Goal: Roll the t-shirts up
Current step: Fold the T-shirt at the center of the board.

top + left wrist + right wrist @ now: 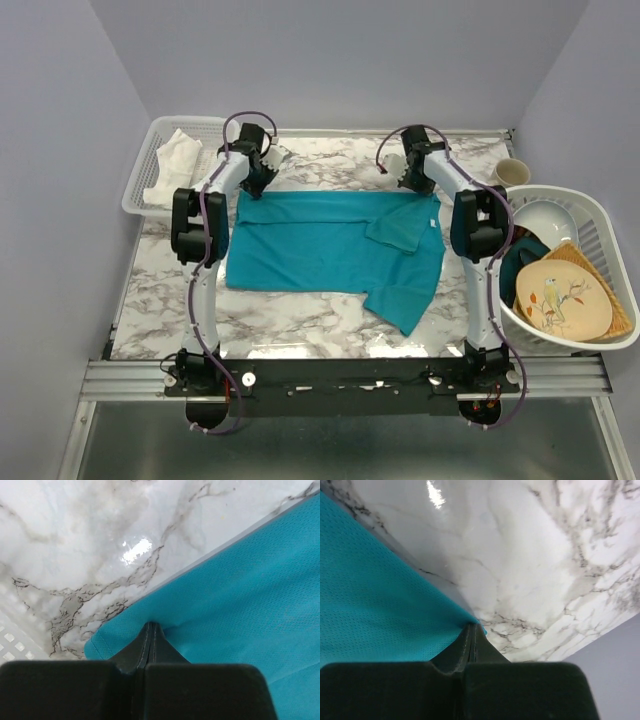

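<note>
A teal-blue t-shirt [320, 245] lies spread flat on the marble table [300, 325], with one sleeve folded in at the far right and a flap hanging toward the near right. My left gripper [257, 186] is down at the shirt's far left corner. In the left wrist view its jaws are pressed together on the t-shirt [240, 595] hem at the gripper [151, 625] tip. My right gripper [419, 186] is at the far right corner. In the right wrist view the gripper [472, 626] is shut on the corner of the t-shirt [375, 605].
A white basket [145, 175] holding a white cloth [175, 160] stands at the far left. A bigger white basket [605, 225] with plates and a bowl sits at the right edge. A small cup [511, 172] stands behind it.
</note>
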